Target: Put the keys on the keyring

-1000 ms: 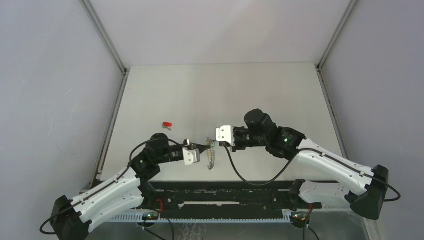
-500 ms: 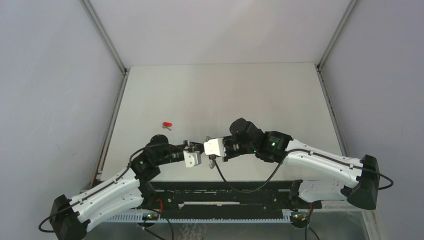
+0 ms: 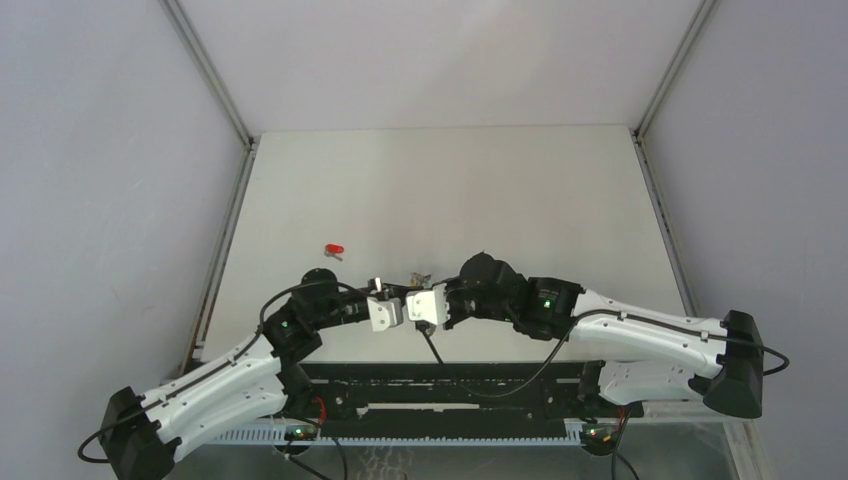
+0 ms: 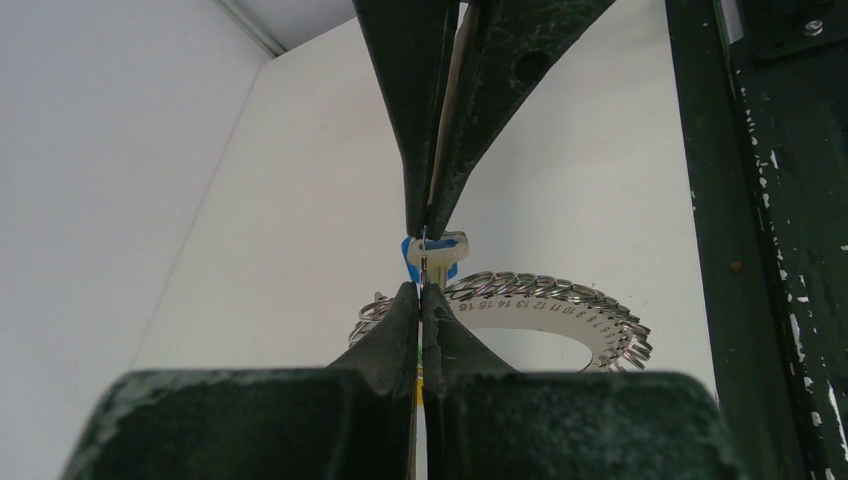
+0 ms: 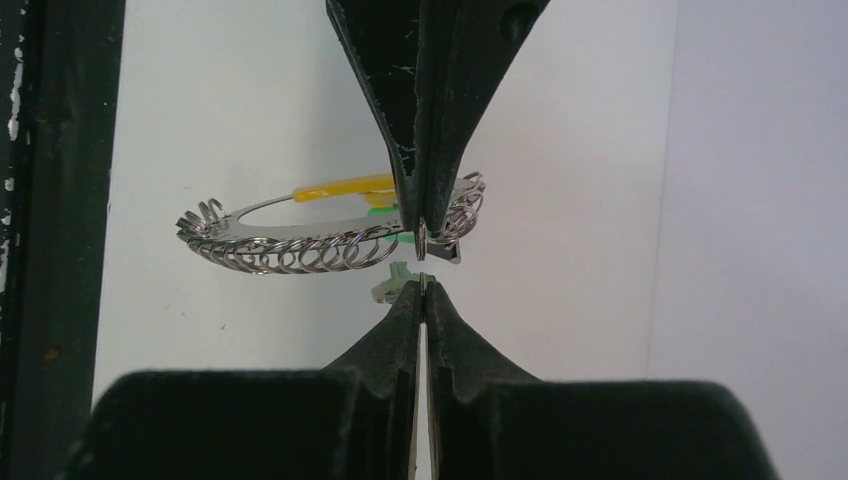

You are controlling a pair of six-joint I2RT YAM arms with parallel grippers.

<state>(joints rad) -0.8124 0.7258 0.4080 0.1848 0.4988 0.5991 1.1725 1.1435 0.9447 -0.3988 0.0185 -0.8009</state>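
Farthest left, the red key [image 3: 334, 247] lies alone on the table [image 3: 500, 180], well apart from both of my arms.

Next comes my left gripper [image 4: 421, 292], well above the near part of the table. Its jaws are pressed together with no gap between them. From the right wrist view its two dark fingers come down onto the right end of the keyring [image 4: 560, 308] and pinch its edge there. The keyring is a flat metal band with small numbers stamped along it and many little wire loops strung around its rim. It stretches away sideways from my fingertips. A yellow tab [image 5: 340, 187] lies along its far side, with a bit of green beside it.

Just past the left tips is the blue key [image 4: 440, 250]. Its blue head bears a pale patch and sits between the tips of my two grippers, just in front of the keyring.

On the right, my right gripper [image 5: 425, 285] points straight at the left one, tip almost against tip. Its jaws are also fully closed. The blue head sits right at its tips, but I cannot tell whether they pinch the key.
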